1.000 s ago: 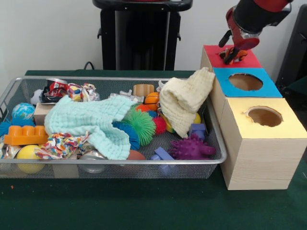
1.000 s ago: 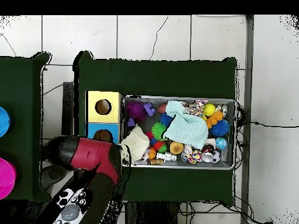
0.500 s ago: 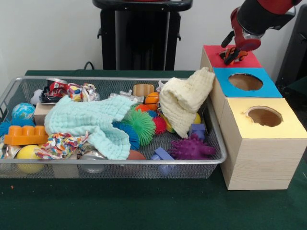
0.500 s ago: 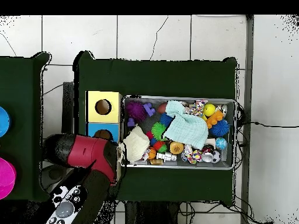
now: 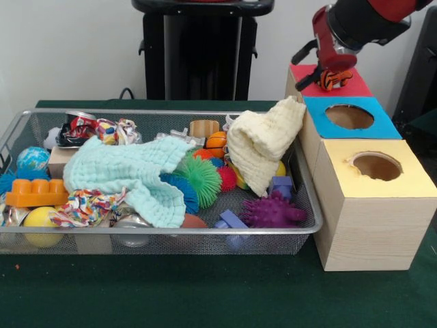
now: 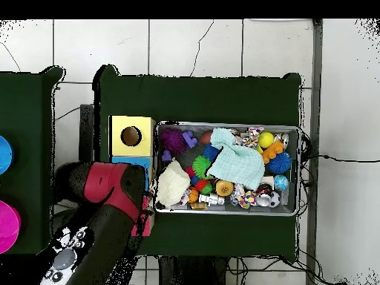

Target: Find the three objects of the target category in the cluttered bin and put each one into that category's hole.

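Dropped a toy at the red hole.
Gripper (image 5: 326, 77) is open by an orange toy (image 5: 335, 79) on the red box (image 5: 355, 87), bin's (image 5: 171, 232) 2 o'clock; next, move away.

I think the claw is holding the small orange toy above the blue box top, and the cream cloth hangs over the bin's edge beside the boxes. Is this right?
Not quite. In the front view the claw is open and the small orange toy rests on the red box top, not the blue box top. The rest is right: the cream cloth hangs over the bin's edge beside the boxes.
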You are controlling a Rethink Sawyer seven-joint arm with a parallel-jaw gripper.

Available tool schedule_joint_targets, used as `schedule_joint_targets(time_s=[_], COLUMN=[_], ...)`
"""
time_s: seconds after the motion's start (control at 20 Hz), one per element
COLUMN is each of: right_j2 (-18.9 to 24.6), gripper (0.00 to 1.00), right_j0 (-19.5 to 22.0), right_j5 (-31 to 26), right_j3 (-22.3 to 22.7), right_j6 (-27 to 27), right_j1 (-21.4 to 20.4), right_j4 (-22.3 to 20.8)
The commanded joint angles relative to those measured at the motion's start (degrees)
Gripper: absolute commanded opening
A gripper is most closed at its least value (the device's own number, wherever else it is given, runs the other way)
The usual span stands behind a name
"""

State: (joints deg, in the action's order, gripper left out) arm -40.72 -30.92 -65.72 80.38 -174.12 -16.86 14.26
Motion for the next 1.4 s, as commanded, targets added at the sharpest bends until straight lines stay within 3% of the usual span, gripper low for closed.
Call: schedule_joint_targets(time_s=[0.05, 0.25, 0.35, 0.55, 0.75, 0.9, 1.15, 1.4], right_j2=[-3.6, -3.5, -1.8, 1.9, 5.1, 6.7, 7.5, 7.4], gripper=[1.0, 1.0, 1.0, 1.0, 1.0, 1.0, 1.0, 1.0], right_j0=[1.5, 1.7, 2.5, 3.5, 3.3, 3.1, 2.1, 1.4], right_j5=[-6.7, -8.7, -9.2, -10.5, -14.3, -13.2, -11.5, -9.6], right_j3=[-8.5, -9.7, -8.9, -6.5, -4.8, -3.0, -1.3, -0.9], right_j6=[-5.4, -4.1, -4.0, -4.9, -13.5, -17.3, -18.8, -18.2], right_j1=[4.0, 2.9, 1.7, -1.3, -2.8, -2.7, -1.6, -0.1], right_j4=[-7.3, -8.7, -7.4, -3.2, 5.2, 10.4, 16.1, 18.8])
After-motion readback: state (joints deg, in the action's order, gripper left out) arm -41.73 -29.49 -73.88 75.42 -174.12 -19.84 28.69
